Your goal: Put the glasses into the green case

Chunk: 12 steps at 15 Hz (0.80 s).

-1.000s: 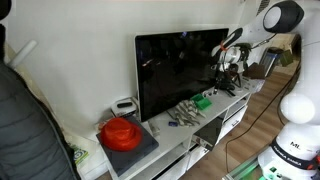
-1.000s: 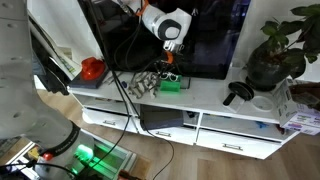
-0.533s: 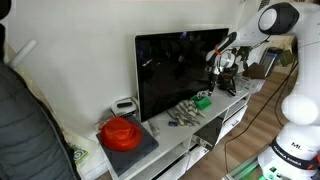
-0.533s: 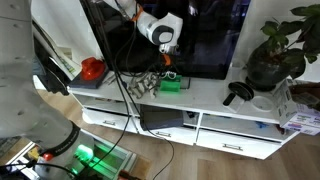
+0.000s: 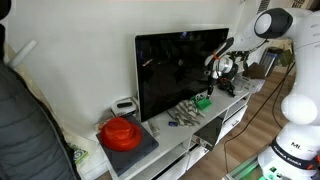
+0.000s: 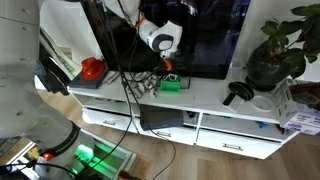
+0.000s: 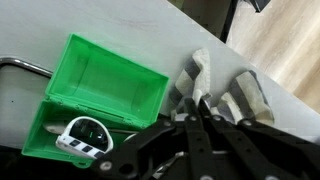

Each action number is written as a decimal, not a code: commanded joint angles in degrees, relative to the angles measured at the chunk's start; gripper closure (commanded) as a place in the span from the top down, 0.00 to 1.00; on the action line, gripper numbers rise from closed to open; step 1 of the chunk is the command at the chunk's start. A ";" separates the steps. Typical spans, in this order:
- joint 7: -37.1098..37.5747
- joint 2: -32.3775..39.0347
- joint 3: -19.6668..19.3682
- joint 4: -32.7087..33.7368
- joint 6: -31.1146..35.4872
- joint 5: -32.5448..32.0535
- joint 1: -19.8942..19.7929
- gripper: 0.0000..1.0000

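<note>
in the wrist view you get only part of the glasses [image 7: 80, 135]: the dark links of the gripper [image 7: 222, 95] cross in front of their lower edge, so you cannot tell how they sit in the green case [image 7: 105, 85]. a thin metal bar [image 7: 25, 66] runs off the left edge. in both exterior views the green case [image 5: 203, 101] [image 6: 171, 85] is too small to show its contents, and the grey clutter [image 5: 182, 115] beside it is too small to name.
</note>
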 commanded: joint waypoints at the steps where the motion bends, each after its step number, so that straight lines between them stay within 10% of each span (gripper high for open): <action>1: -2.81 2.28 1.79 2.05 1.52 2.48 -1.77 0.01; 12: -1.81 6.79 2.20 7.85 0.33 2.84 -3.03 0.04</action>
